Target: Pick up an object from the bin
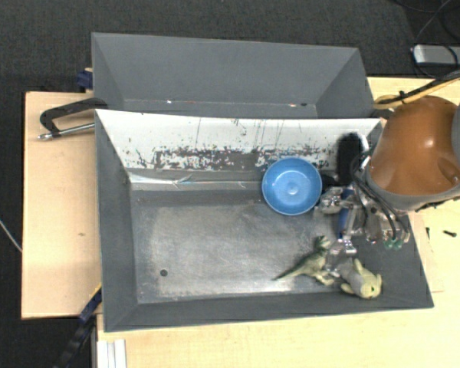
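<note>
My gripper (339, 253) hangs low in the bin's front right corner, its metal fingers pointing down at a green toy dinosaur (307, 266) that lies on the floor with its tail stretched to the left. The fingertips are at the dinosaur's back, and it is unclear whether they touch it. A tan and yellow plush toy (357, 281) lies just right of the dinosaur, against the front wall. A round blue bowl (291, 185) sits open side up at the back wall, left of the gripper. A black oblong object (348, 154) stands against the back right wall, partly hidden by the arm.
The arm with its orange cover comes in over the bin's right rim. The left half of the bin floor is bare grey metal with one small dark spot near the front left.
</note>
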Available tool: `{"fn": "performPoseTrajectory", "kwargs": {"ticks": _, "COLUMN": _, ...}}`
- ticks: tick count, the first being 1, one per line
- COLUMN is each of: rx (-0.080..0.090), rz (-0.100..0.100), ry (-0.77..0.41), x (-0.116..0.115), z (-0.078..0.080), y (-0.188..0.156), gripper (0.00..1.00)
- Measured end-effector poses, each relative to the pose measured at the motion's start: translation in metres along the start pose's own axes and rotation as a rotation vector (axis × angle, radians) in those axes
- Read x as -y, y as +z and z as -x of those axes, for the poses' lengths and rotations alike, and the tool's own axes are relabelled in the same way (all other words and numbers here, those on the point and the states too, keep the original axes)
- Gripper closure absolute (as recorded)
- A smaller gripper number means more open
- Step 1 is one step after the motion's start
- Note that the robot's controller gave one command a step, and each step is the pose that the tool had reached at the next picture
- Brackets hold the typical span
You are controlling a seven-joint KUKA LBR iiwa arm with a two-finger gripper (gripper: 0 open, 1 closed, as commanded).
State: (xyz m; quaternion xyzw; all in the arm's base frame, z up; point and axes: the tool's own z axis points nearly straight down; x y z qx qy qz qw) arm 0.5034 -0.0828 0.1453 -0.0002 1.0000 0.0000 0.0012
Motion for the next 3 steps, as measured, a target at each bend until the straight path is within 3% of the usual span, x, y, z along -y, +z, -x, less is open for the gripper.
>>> {"fn": "performPoseTrajectory", "kwargs": {"ticks": 1, "rx": 0.000, "rz": 0.001, "ry": -0.264, "x": 0.035, "z": -0.012, "y": 0.073, "gripper": 0.00}}
{"fn": "performPoseTrajectory", "kwargs": {"ticks": 2, "rx": 0.001, "rz": 0.001, "ry": -0.267, "x": 0.035, "z": -0.012, "y": 0.072, "gripper": 1.00}}
{"fn": "performPoseTrajectory", "kwargs": {"ticks": 3, "rx": 0.010, "rz": -0.004, "ry": -0.508, "x": 0.026, "z": -0.005, "y": -0.095, "gripper": 1.00}}
